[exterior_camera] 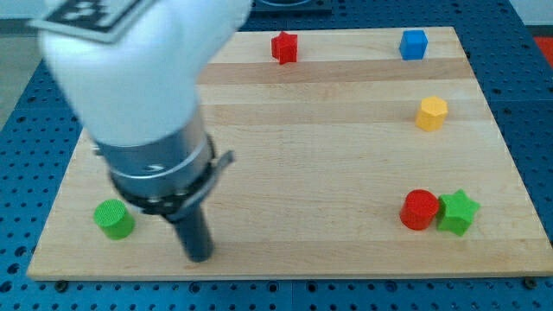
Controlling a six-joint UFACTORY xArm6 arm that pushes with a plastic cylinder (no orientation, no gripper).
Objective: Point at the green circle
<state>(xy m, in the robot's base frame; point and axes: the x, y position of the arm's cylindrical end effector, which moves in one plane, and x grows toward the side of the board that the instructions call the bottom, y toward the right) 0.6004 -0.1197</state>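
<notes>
My tip (199, 256) rests near the view's bottom edge of the wooden board (328, 121), toward the view's left; it is a bare rod end with no jaws or pads, so there is nothing on it to open, close or grip, and it carries nothing. The green circle (114, 218), the task's thing, stands to the view's left of the tip and a little toward the view's top, near but apart from it, with bare wood showing between them. I judge the approach to be in its closing stage: the next move calls for a short slide toward the view's left, stopping close beside the circle without nudging it. The circle is a short upright cylinder, its round face up and its axis vertical, so it points no particular way along the board. The rod's blurred lower end makes the exact gap hard to judge. Further off sit a red star (284, 47), a blue cube (414, 43), a yellow hexagon (431, 113), and a red circle (420, 209) seemingly touching a green star (458, 212).
</notes>
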